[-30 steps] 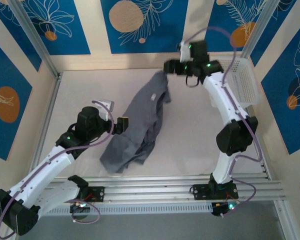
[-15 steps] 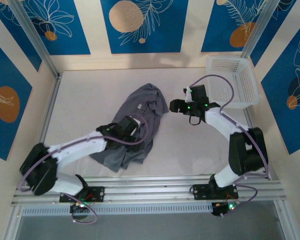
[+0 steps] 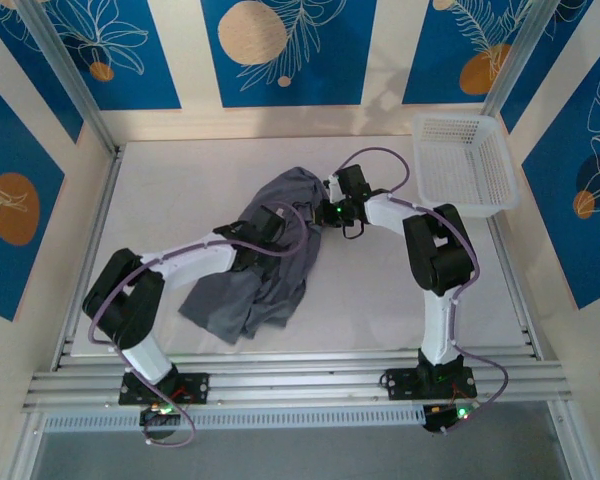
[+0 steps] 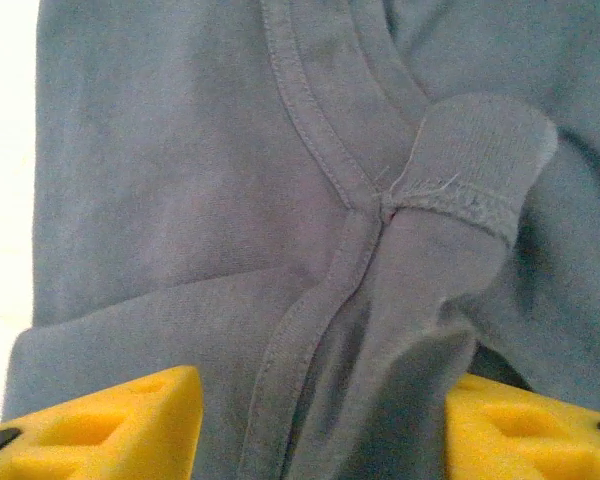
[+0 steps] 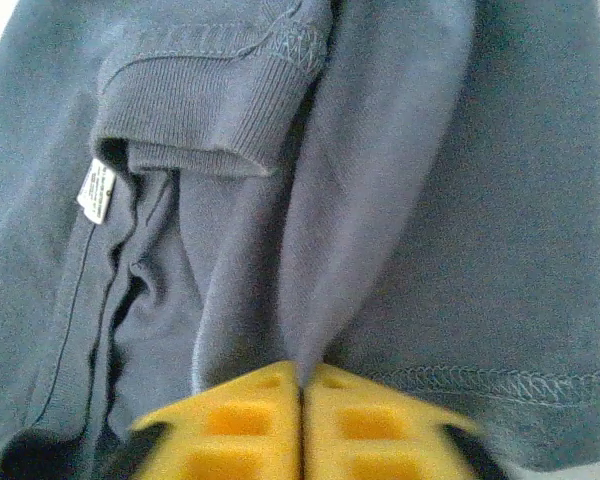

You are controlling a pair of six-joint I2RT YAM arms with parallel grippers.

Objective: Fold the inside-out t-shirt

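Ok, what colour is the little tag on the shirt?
White with faint dark print; the tag shows best in the right wrist view.

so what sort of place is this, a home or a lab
Probably a robot lab cell, not a home: left arm and right arm bolted to an aluminium rail, blue patterned panels walling in the table, a t-shirt and white basket as props.

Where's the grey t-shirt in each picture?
Top external: grey t-shirt, crumpled, centre of the white table.
Left wrist: t-shirt seams ahead, a ridge inside the open left gripper.
Right wrist: t-shirt fold pinched in the shut right gripper.
Shared landmark: the white table at the cloth's edge.
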